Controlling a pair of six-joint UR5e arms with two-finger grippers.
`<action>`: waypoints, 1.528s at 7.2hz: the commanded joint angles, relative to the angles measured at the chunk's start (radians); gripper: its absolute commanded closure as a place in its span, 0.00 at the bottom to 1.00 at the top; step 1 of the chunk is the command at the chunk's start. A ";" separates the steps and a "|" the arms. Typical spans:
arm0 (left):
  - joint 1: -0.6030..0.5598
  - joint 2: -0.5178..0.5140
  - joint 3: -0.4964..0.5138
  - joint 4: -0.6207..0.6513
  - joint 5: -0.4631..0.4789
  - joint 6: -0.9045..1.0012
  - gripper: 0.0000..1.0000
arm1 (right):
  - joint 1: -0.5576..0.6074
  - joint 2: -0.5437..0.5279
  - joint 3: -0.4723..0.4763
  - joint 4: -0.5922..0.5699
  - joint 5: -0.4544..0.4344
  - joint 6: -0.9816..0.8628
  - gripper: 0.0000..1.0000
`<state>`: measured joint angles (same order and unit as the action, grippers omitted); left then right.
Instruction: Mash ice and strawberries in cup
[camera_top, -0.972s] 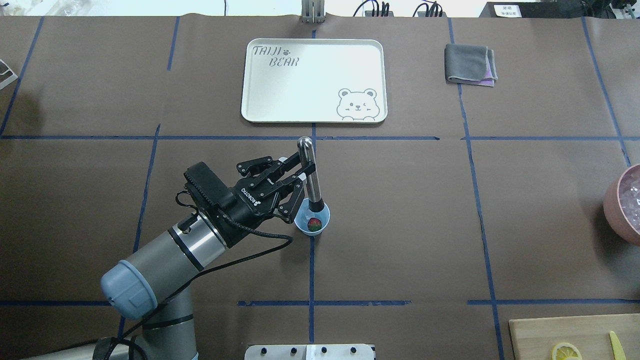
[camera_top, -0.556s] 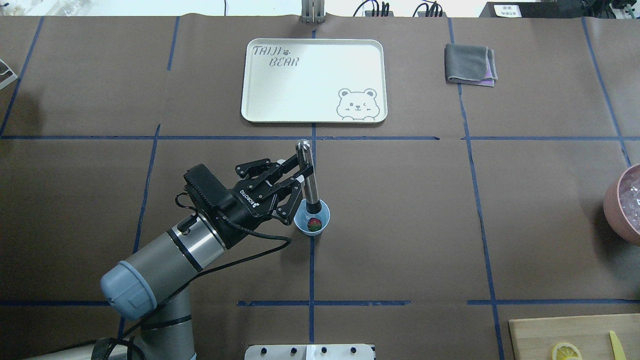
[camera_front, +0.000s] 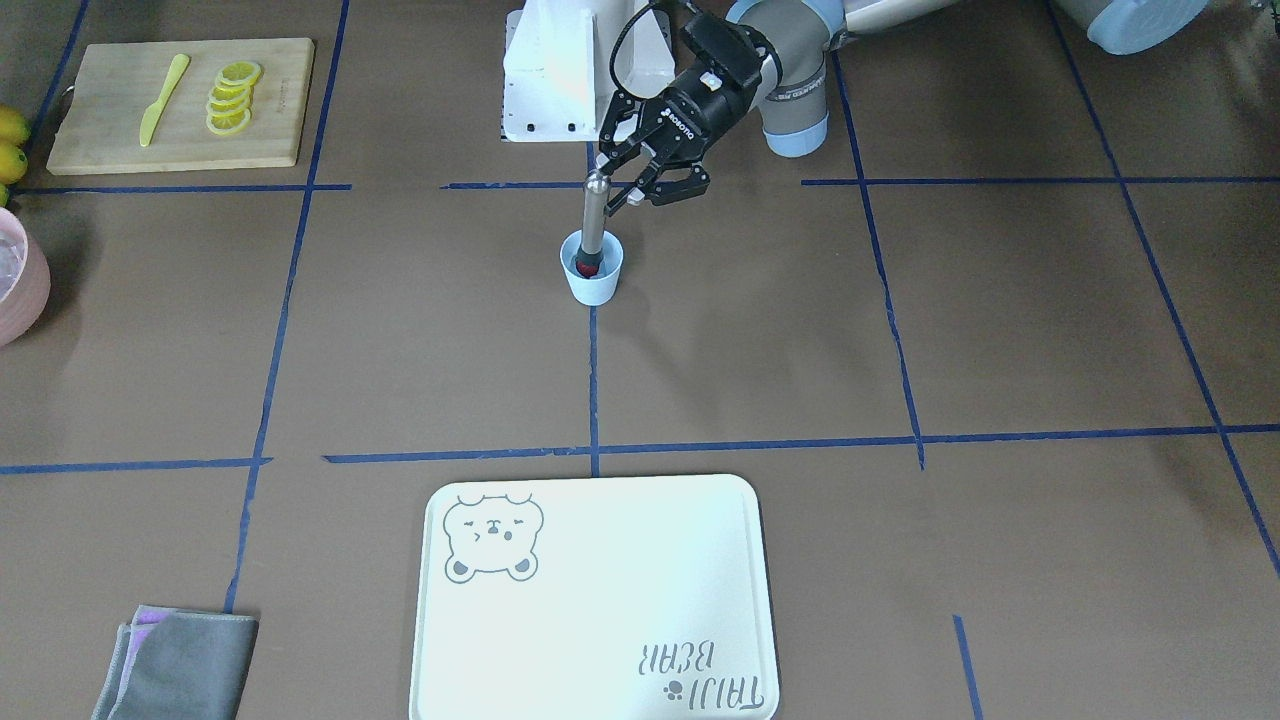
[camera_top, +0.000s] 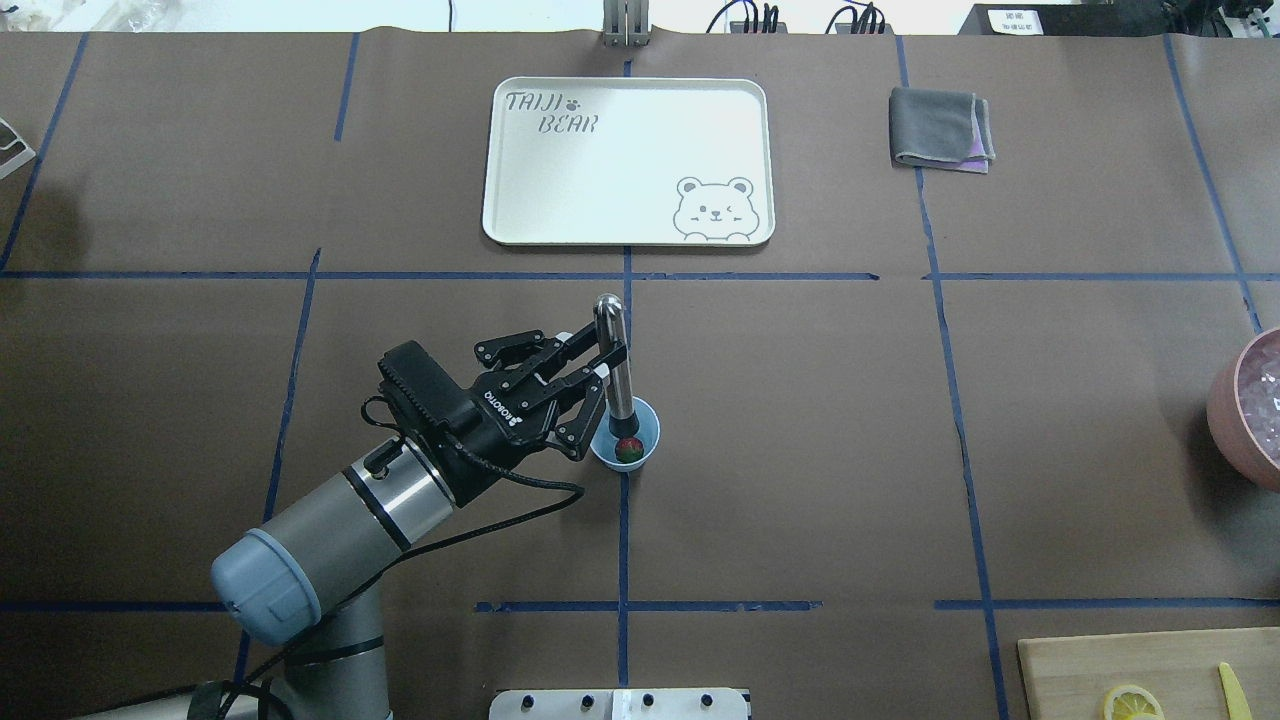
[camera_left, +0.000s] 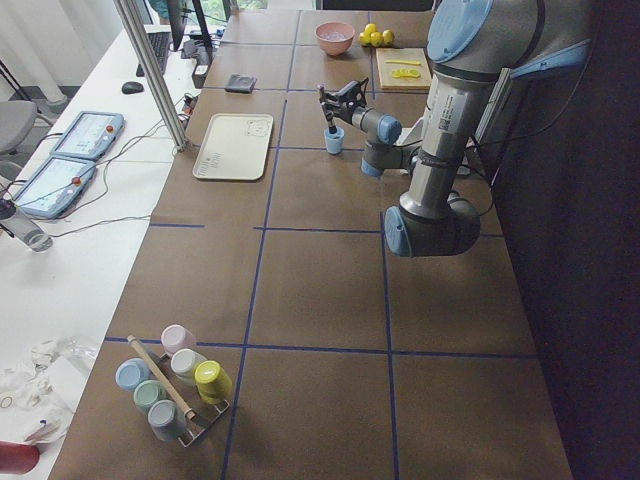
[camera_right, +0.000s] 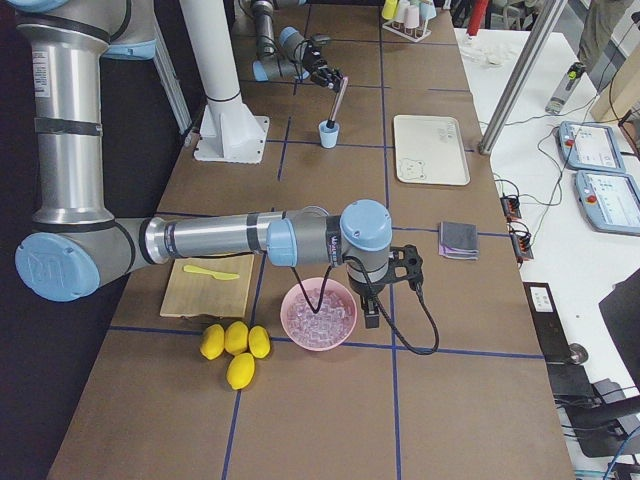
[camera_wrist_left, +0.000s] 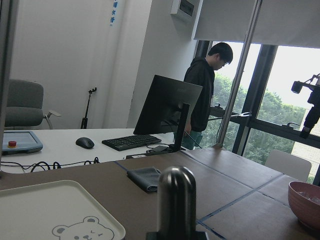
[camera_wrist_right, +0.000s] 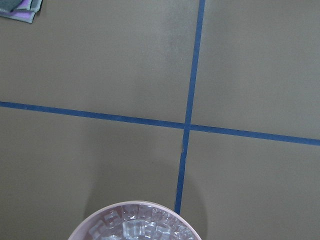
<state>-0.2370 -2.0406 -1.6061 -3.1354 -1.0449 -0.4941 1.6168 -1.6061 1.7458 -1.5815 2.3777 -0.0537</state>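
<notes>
The light-blue cup (camera_top: 651, 430) (camera_front: 592, 284) stands near the table's middle, on a blue tape line. A red strawberry (camera_top: 628, 449) lies inside it. A steel muddler (camera_top: 615, 360) (camera_front: 594, 215) stands upright with its dark foot in the cup, beside the berry. My left gripper (camera_top: 603, 357) (camera_front: 612, 186) is shut on the muddler's upper shaft. The muddler's rounded top (camera_wrist_left: 176, 197) shows at the bottom of the left wrist view. Ice (camera_wrist_right: 136, 226) shows only in the pink bowl (camera_top: 1228, 410) at the right edge. My right gripper (camera_right: 378, 300) hovers beside that bowl; it is wide open.
A white bear tray (camera_top: 628, 160) lies beyond the cup, and a folded grey cloth (camera_top: 942, 128) sits at the far right. A cutting board (camera_front: 180, 105) with lemon slices and a yellow knife is near the robot's right. Whole lemons (camera_right: 232, 345) lie by the bowl. A person (camera_wrist_left: 202, 97) stands beyond the table.
The left gripper and muddler have sunk and drawn slightly nearer the robot, pushing the muddler's foot deeper into the cup. The cup stays in place.
</notes>
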 joint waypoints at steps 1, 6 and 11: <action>0.001 0.000 0.008 0.002 0.000 0.000 1.00 | 0.000 0.000 0.000 0.000 0.000 0.000 0.01; 0.002 -0.004 0.052 0.002 0.000 -0.044 1.00 | 0.000 0.000 -0.005 0.000 0.000 0.000 0.01; 0.001 -0.007 0.045 0.002 -0.001 -0.052 1.00 | 0.000 0.000 -0.005 0.000 0.000 0.000 0.01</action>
<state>-0.2348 -2.0474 -1.5517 -3.1336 -1.0451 -0.5457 1.6168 -1.6061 1.7410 -1.5815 2.3777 -0.0537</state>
